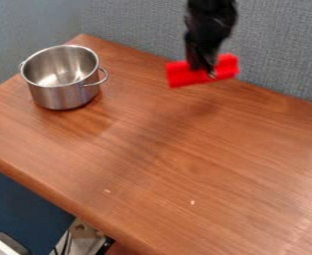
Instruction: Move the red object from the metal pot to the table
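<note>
Red and bright, the block [202,71] is hanging in my gripper [206,70] above the far edge of the wooden table [185,159] — my jaws are pinching it near its middle, pressed tight against its sides. The steel pot [61,77] is sitting well apart at the table's left corner, and I am seeing nothing red inside it. I am judging the lifting-out done; the setting-down and letting-go are not. The block is looking like a small rectangular brick, plain-faced, tilting slightly — its right end is riding higher than its left.
</note>
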You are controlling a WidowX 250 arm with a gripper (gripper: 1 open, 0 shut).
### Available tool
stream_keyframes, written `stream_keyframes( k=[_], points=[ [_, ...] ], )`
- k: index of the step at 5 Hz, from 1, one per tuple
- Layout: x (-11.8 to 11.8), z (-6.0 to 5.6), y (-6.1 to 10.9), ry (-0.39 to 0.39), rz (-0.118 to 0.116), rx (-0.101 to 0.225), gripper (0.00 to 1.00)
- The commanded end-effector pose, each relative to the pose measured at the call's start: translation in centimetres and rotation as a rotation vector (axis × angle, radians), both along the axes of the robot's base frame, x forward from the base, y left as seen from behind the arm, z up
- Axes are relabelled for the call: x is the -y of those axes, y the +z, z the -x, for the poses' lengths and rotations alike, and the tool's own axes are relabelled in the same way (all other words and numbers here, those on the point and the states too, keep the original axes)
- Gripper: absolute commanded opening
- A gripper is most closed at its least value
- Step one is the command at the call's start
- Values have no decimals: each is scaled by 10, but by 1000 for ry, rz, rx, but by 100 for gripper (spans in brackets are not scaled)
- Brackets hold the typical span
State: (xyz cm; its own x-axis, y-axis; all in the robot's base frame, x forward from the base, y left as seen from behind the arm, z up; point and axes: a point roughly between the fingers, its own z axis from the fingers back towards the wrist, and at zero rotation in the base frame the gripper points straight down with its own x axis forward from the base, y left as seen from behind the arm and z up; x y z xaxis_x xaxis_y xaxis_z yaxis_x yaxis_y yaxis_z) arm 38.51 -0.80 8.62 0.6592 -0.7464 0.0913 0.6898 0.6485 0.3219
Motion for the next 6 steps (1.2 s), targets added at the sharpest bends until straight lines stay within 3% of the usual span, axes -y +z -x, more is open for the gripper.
stream_keyframes(
  k=[1, 2, 3, 4, 6],
  points=[
    [26, -20, 7, -95, 9, 55, 0],
    [41, -28, -9, -140, 14, 42, 0],
    [40, -41, -23, -140, 17, 31, 0],
    [31, -41, -2, -120, -8, 43, 0],
    [23, -47, 9, -98, -34, 49, 0]
  ],
)
